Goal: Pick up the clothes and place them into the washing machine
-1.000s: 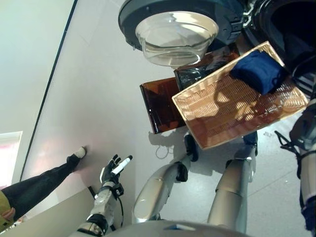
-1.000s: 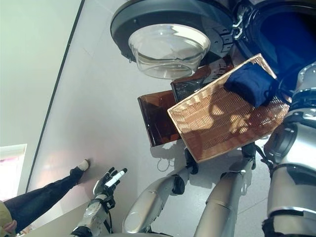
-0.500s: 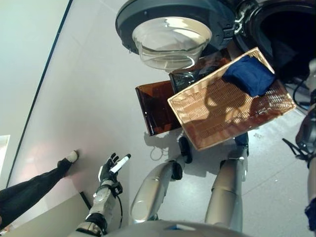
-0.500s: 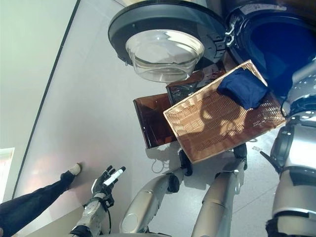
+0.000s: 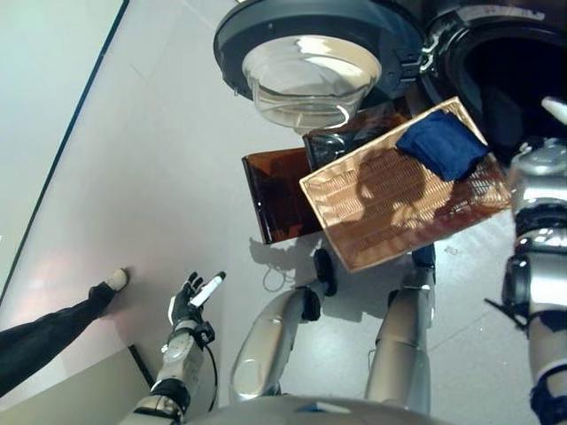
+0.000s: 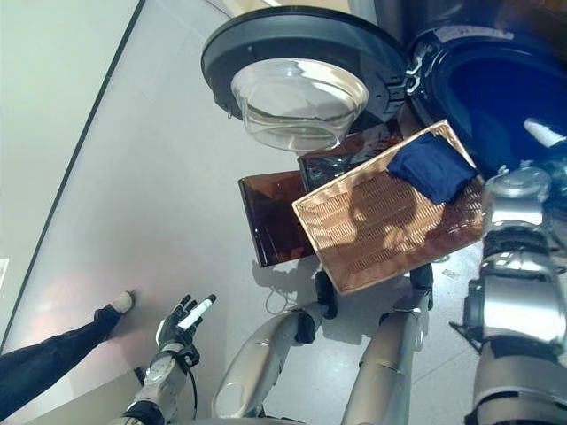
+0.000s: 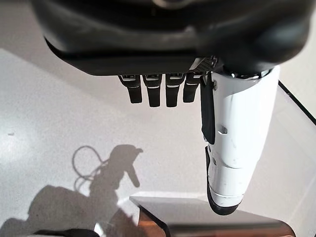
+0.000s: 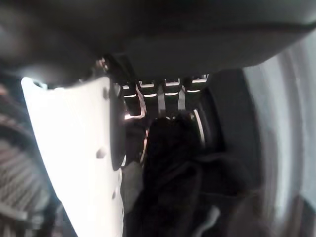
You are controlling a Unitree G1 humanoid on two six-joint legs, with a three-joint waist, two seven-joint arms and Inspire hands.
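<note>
Seemingly, dark clothing is already lodged in the washing machine drum (image 5: 500,80), just past the straight, empty fingers of the right hand (image 8: 74,163), while a folded blue garment (image 5: 441,143) is left in the wicker basket (image 5: 372,221) beside it, and the left hand (image 5: 188,299) is held open, idle.

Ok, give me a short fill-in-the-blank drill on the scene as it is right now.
1. The folded dark blue cloth lies in the woven wicker ____.
2. The round washing machine door with its glass bowl stands ____.
3. The left hand holds ____.
4. The right hand reaches into the washer's dark ____.

Missing words: basket; open; nothing; drum
</note>
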